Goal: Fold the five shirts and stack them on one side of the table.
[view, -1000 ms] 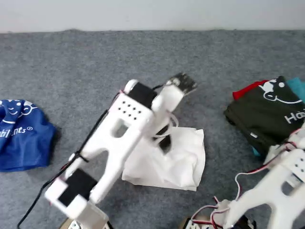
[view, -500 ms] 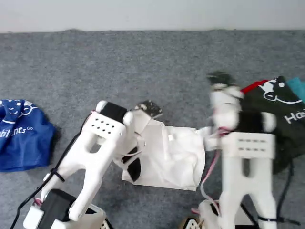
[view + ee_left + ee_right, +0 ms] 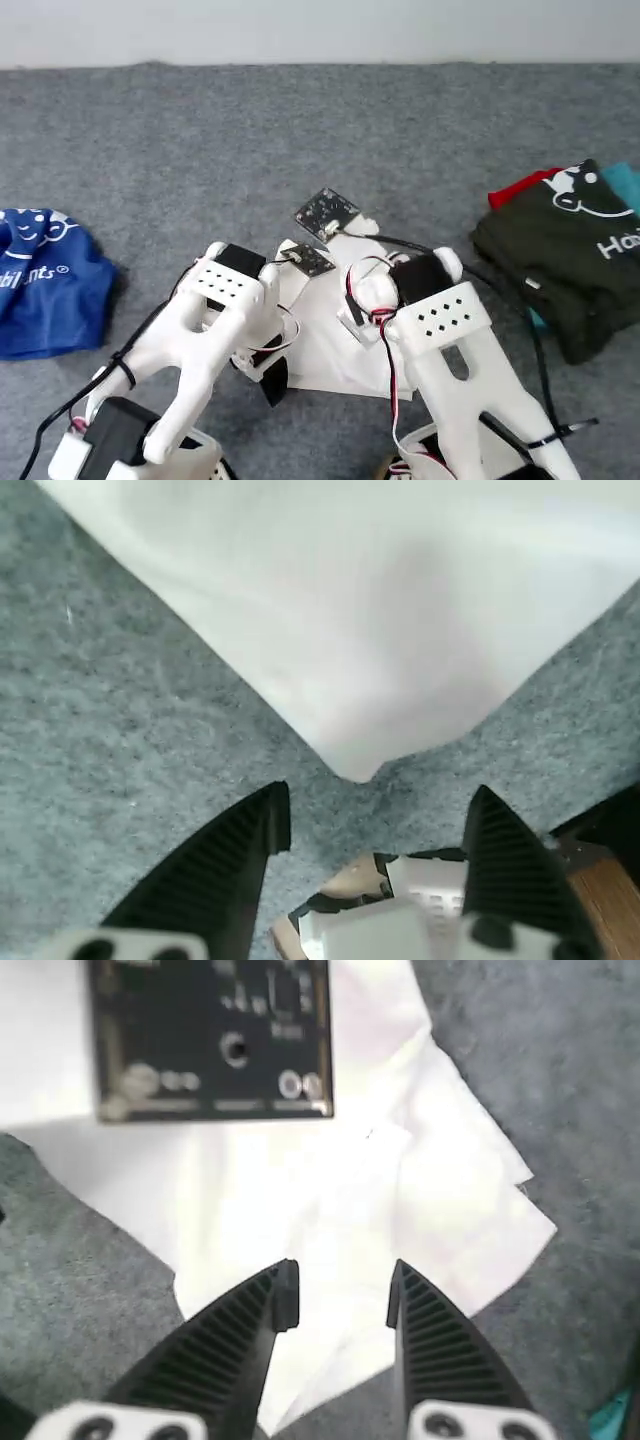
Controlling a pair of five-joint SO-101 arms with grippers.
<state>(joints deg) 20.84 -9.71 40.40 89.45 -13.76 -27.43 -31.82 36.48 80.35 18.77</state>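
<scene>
Grey felt table (image 3: 400, 130) (white wall (image 3: 300, 30) behind) under white shirt (image 3: 322, 345).

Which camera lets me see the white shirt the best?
The right wrist view: the white shirt lies close up, its folded layers and edges plain. The left wrist view shows one corner on the grey table. In the high view the left arm and right arm cover much of it.
</scene>
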